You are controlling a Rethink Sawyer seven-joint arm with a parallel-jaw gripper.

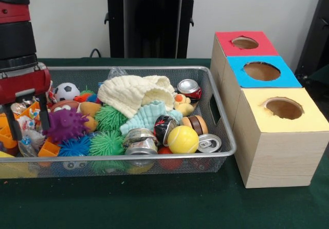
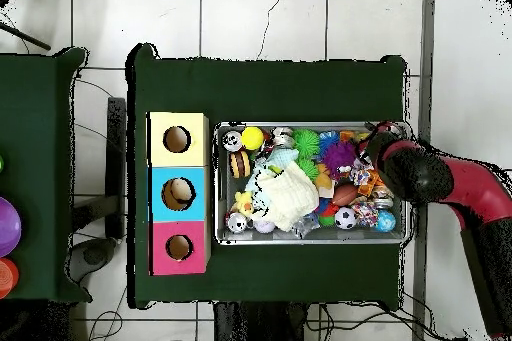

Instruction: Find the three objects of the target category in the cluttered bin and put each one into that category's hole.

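The silver wire-mesh bin [image 1: 221, 117] is full of clutter; it also shows in the overhead view [image 2: 312, 241]. My gripper [image 1: 26, 123] hangs open over the bin's left end, its black fingers [image 1: 43, 117] spread among orange toys. In the overhead view the gripper [image 2: 378, 152] is at the bin's right end. A piece of clear wrinkly film [image 1: 116, 73] lies at the far rim behind the cloth. Another clear, shiny piece [image 1: 29, 141] seems to lie just below the gripper. The blue-topped box's hole [image 1: 261, 71] is to the right of the bin, also seen from overhead [image 2: 178, 194].
A cream cloth [image 1: 134, 93] covers the bin's middle. Drink cans [image 1: 140, 140], a yellow ball [image 1: 182, 139], a purple spiky ball [image 1: 66, 125] and a soccer ball [image 1: 67, 91] lie around it. The red-topped box [image 1: 244, 42] and the yellow-topped box [image 1: 284, 108] flank the blue one.
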